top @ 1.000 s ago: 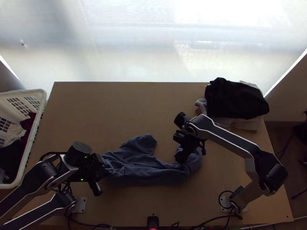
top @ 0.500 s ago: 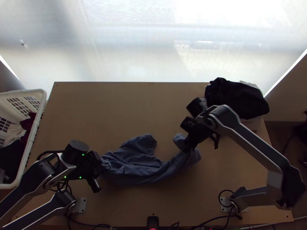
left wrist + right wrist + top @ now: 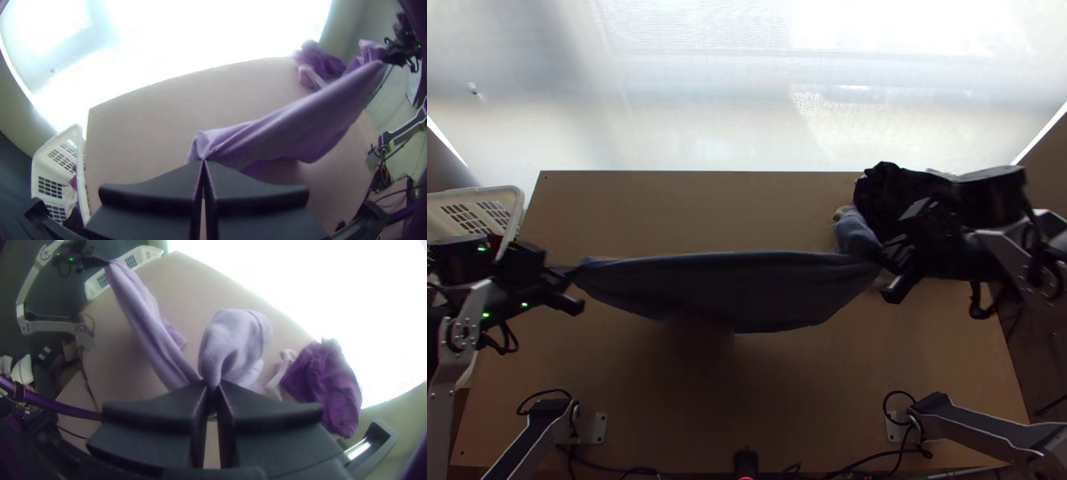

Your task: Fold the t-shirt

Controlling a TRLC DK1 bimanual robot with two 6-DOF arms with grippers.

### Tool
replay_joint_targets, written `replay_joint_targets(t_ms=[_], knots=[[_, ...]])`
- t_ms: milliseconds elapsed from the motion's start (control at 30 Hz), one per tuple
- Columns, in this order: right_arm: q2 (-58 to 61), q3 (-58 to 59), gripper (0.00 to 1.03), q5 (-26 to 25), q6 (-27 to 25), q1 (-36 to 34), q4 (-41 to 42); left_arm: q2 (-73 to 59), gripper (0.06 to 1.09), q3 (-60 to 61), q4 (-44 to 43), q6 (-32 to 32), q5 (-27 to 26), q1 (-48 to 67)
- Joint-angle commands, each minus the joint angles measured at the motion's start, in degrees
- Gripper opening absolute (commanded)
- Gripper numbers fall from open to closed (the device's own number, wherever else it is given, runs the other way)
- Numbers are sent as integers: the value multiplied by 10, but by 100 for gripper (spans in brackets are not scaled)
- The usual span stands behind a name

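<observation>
- Black, flat fingers of the left tool (image 3: 572, 277) are pinched together on one end of the t-shirt, out near the basket side; the left wrist view shows the fingertips meeting on a gathered bit of fabric.
- The right tool (image 3: 889, 274) is likewise narrow and gripping the other end, beside the clothes pile; in the right wrist view its fingertips squeeze a bunched part.
- The t-shirt (image 3: 727, 290) stretches between the two tools across the middle of the table – blue-grey from above, pale lilac in the wrist views. Its upper edge runs nearly straight, and its lower edge sags in a shallow curve.
- A dark shadow lies on the table under it; whether any of the lower edge touches down, I cannot tell.
- Past the right tool, a loose, rounded lobe of the same fabric (image 3: 238, 335) sticks out toward the pile.
- That pile sits at the table's far right corner: a crumpled dark cloth (image 3: 899, 188) with a pale cloth (image 3: 283, 366) showing beside it.
- The light wooden table (image 3: 691, 212) spreads underneath, with the arms' mounting plates (image 3: 599, 428) at its near side and a small black device (image 3: 745, 462) between them.
- Off the left edge stands a white plastic basket (image 3: 483, 191) – partly behind the left arm (image 3: 447, 360) – with garments (image 3: 70, 195) inside.
</observation>
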State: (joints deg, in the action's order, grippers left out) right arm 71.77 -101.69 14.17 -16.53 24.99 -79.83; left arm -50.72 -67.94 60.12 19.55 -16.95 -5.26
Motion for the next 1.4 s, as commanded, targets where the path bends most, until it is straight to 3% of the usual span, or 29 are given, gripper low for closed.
replay_joint_targets(t_ms=[0,367,600,800,967,1100,1167,1367], knots=[[-69,40,2,0,19,-47,-7,27,10,-79,28,-2,-18,-126],[-125,112,2,9,29,5,-37,93,10,-116,116,0,-18,-45],[-199,301,2,12,23,43,-23,131,10,-111,171,4,-19,18],[-202,364,3,10,2,31,19,114,10,-96,156,25,-12,14],[-190,457,3,12,-3,32,85,109,10,-20,114,9,-24,33],[-161,479,2,-29,-9,-15,188,77,10,-23,69,-36,-28,102],[-121,466,2,-30,-17,-44,235,56,10,-33,61,-43,-27,118],[15,381,2,-43,-11,-33,313,19,10,-37,52,-73,-25,221]])
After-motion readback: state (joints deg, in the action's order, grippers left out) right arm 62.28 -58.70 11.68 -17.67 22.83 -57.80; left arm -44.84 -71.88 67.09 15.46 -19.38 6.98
